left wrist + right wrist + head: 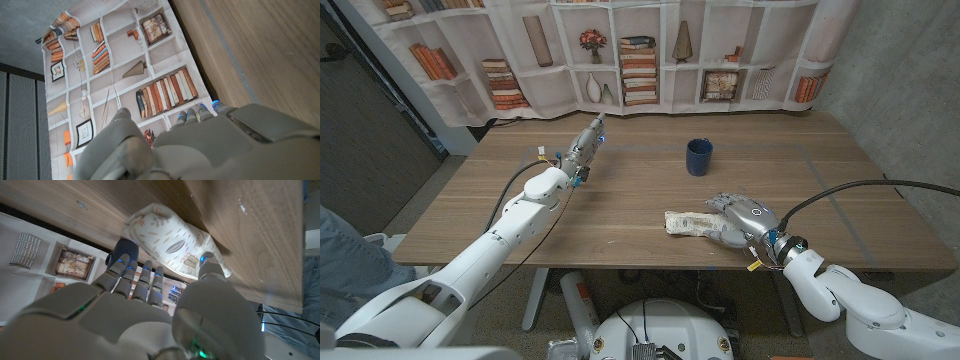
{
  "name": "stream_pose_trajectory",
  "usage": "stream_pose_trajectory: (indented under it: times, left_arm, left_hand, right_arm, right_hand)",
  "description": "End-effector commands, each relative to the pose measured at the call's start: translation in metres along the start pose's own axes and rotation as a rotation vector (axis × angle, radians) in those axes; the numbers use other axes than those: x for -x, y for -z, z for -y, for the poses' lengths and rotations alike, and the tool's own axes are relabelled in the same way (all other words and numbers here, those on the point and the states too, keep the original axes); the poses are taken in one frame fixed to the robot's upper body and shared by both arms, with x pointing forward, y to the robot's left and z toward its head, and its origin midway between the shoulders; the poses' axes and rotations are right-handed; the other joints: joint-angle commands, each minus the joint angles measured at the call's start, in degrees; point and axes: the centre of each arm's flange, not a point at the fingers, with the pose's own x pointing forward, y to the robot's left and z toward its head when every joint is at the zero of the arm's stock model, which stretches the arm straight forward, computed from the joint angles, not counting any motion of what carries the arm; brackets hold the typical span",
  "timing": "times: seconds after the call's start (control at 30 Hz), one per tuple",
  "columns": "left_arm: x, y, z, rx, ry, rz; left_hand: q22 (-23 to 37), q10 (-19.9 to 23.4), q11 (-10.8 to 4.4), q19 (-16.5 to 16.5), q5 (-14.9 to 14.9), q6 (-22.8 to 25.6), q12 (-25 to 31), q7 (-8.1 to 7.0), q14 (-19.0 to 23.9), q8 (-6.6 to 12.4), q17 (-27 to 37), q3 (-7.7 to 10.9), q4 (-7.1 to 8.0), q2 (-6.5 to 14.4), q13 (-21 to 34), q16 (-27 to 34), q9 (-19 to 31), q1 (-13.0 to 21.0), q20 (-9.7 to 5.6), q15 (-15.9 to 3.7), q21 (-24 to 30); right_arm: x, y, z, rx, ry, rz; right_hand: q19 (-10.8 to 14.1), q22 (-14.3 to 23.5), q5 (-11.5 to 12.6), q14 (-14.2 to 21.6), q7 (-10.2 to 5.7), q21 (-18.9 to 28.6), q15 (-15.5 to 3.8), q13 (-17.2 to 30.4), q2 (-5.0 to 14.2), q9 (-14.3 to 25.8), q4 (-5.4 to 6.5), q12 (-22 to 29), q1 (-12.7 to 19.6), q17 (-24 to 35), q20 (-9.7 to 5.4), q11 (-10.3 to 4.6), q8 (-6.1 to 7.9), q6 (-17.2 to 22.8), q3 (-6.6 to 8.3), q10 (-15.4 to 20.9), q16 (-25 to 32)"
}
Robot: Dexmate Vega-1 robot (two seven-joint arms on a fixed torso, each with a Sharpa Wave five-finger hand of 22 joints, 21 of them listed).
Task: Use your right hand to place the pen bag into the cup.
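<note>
While bare table (620,215) separates it from the cup (698,157), the right hand's (740,222) part-open fingers (150,277) are around the leaf-patterned cream pen bag (688,223) near the front edge.

pen bag (693,222): cream white with a scattered leaf print in grey and rust orange; the print reads clearly from my right wrist
cup (698,157): dark navy blue, plain
tabletop (620,205): mid-brown wood grain
my right hand (742,219): pale grey shells, small blue lights at my fingertips
my left hand (586,143): light grey, a blue glint or two
curtain (620,50): off-white, printed with bookshelves, books in orange, red and brown, perhaps a vase of flowers
</note>
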Motion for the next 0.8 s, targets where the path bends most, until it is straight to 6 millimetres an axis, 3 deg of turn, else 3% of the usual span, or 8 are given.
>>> stream_pose_trajectory:
  times: [0.03, 0.5, 0.8]
  left_arm:
    - [-0.0001, 0.0037, 0.0009, 0.005, -0.005, -0.006]
    - [-0.0025, 0.0073, 0.0031, 0.008, -0.006, -0.016]
    - [-0.0031, 0.0086, 0.0039, 0.008, -0.009, -0.021]
  left_hand:
    - [0.3, -1.2, -0.35, -7.5, -0.1, -0.1, 0.2, -0.28, -4.8, 0.08, 0.2, -0.04, 0.04, -0.1, 0.2, 0.3, 0.3, 0.6, 0.46, -0.38, 0.3]
    - [0.3, -1.1, -0.44, -7.5, -0.1, 0.0, 0.2, -0.28, -4.9, 0.08, 0.2, -0.17, 0.05, -0.1, 0.2, 0.3, 0.3, 0.7, 0.58, -0.37, 0.3]
    - [0.3, -1.1, -0.42, -7.6, -0.1, 0.0, 0.3, -0.25, -4.8, 0.09, 0.2, -0.24, 0.05, 0.0, 0.2, 0.3, 0.3, 0.7, 0.67, -0.36, 0.3]
  right_arm:
    - [0.0004, 0.0042, -0.0079, -0.014, -0.003, -0.017]
    - [-0.0009, 0.0108, -0.0134, -0.026, 0.009, -0.024]
    - [-0.0023, 0.0138, -0.0146, -0.029, 0.045, -0.023]
  right_hand:
    - [0.6, 0.2, 0.5, 0.7, -0.35, 0.3, -1.95, 0.1, 0.04, 0.1, 0.38, 0.3, 1.0, 0.3, -2.06, 0.07, 0.51, 1.4, 0.11, 0.9, 0.3]
    - [1.5, 0.2, 0.6, 2.5, -1.40, 0.4, -2.83, 0.1, 0.44, 0.2, 0.63, 1.0, 1.7, 0.3, -2.32, -0.36, 1.69, 5.9, 0.40, 3.4, 0.4]
    - [3.6, 0.2, 0.6, 5.6, -2.56, 0.7, -3.79, 0.1, 0.98, 0.6, 0.94, 2.1, 2.6, 0.2, -2.35, -1.18, 3.96, 14.0, 0.73, 7.7, 0.5]
